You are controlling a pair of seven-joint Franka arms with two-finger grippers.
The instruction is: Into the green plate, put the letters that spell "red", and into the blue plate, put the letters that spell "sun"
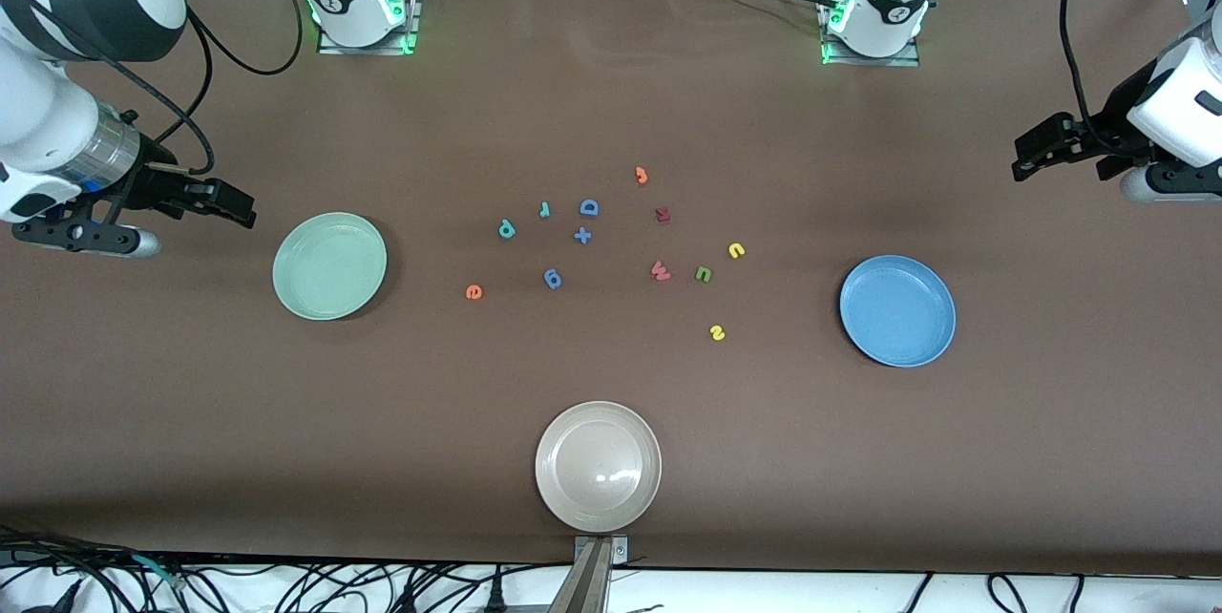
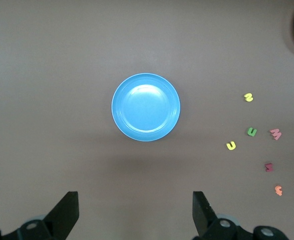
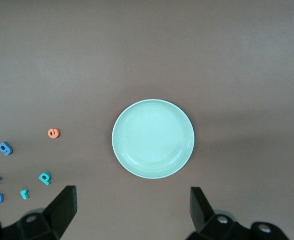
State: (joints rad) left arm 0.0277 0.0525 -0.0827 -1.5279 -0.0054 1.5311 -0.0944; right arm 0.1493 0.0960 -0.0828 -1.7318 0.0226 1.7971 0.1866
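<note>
nothing is done yet: the green plate (image 1: 329,265) and the blue plate (image 1: 897,310) are both bare, and all six letters you need lie loose on the bench (image 1: 611,116) between them. the teal r (image 1: 544,208), blue d (image 1: 506,229) and orange e (image 1: 474,291) lie toward the green plate; the yellow u (image 1: 736,250), green n (image 1: 704,274) and yellow s (image 1: 717,332) lie toward the blue one. your right claw (image 1: 224,203) hangs spread and holding nothing, up beside the green plate at its end of the bench; the left claw (image 1: 1036,153) hangs likewise past the blue plate. the front view alone shows the whole beige plate (image 1: 598,466); each wrist view sees its own plate and the letters near it.
</note>
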